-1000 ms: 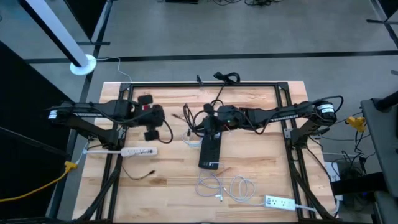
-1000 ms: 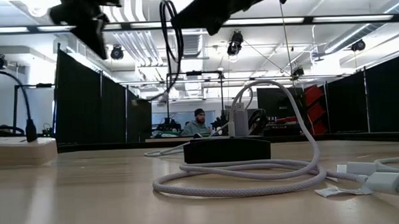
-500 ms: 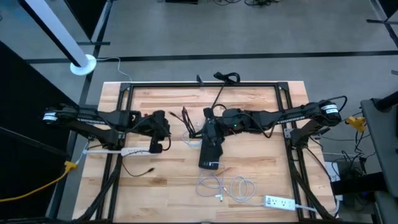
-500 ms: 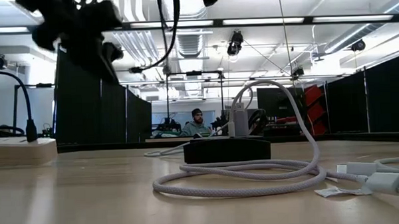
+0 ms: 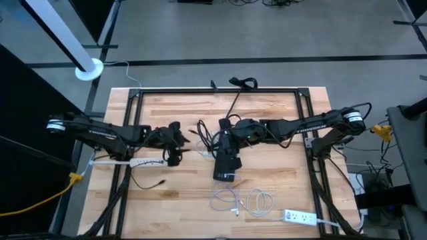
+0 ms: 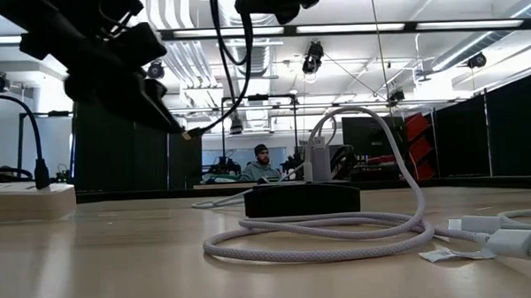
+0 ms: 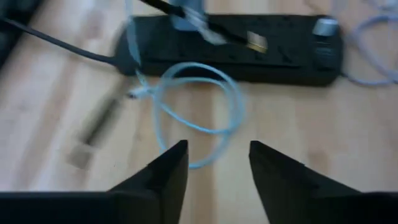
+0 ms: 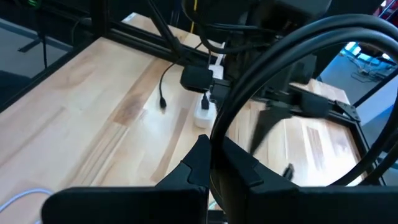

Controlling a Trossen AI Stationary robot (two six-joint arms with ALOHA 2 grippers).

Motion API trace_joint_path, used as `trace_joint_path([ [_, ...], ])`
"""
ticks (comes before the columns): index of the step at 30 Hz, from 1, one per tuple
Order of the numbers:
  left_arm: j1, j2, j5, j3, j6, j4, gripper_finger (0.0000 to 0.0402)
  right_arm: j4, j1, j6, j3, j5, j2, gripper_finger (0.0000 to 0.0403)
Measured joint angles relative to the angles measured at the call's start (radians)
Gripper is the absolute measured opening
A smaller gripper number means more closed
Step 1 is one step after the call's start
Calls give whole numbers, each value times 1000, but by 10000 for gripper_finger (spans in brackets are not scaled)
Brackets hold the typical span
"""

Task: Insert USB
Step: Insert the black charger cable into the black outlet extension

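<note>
My right gripper [image 5: 223, 133] is shut on a black USB cable [image 8: 292, 43] above the far end of the black power strip [image 5: 225, 160]. The cable's plug [image 7: 255, 42], with a gold tip, hangs in the air over the strip; in the low view the plug [image 6: 187, 134] shows just off my left gripper's finger. My left gripper [image 7: 217, 158] stands open to the left of the strip, above the table, with nothing between its fingers. A white cable [image 7: 199, 102] lies looped on the wood beside the strip. My right gripper pinches the black cable [image 8: 214, 140] between its two fingers. The cable arches out of the hold in a wide loop, and its plug end hangs clear of the table.
A white power strip [image 5: 143, 162] lies near the left edge and another white power strip [image 5: 300, 217] at the near right. Coiled white cables [image 5: 241, 200] lie near the front. A loose black lead [image 5: 157, 185] rests on the wood at the near left.
My left gripper has gone toward the table's right, toward the black power strip, and has come down lower. The hanging plug end of the black cable has swung to just beside it.
</note>
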Motion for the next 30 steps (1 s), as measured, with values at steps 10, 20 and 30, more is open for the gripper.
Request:
trace_joint_path([
  [10, 0, 22, -161, 2, 148, 109, 237, 1, 0, -4, 0, -6, 3, 4],
  [20, 2, 210, -397, 27, 316, 159, 208, 10, 0, 0, -2, -7, 20, 4],
  [30, 2, 201, -349, 36, 313, 203, 74, 11, -2, -4, -6, -7, 47, 4],
])
